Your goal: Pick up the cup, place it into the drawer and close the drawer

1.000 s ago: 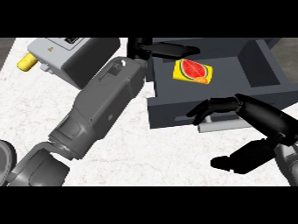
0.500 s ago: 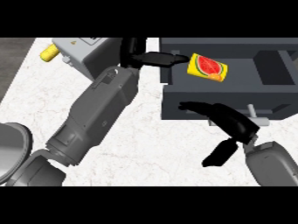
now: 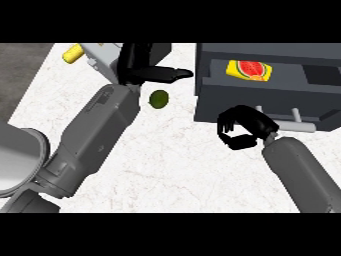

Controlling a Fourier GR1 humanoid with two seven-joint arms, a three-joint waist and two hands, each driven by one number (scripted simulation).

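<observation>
Yellow cup (image 3: 249, 70) with a red watermelon picture lying in the open grey drawer (image 3: 276, 97), right hand (image 3: 241, 131) curled and empty against the drawer front, left hand (image 3: 145, 69) fingers extended, small green object (image 3: 158, 98) on the marble counter (image 3: 173, 165)

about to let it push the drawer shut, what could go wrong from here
The right hand is curled at the drawer front near its handle; a push there might slip or snag. The yellow and red cup lies inside. The left hand hovers close to the drawer's left edge and could get bumped.
</observation>
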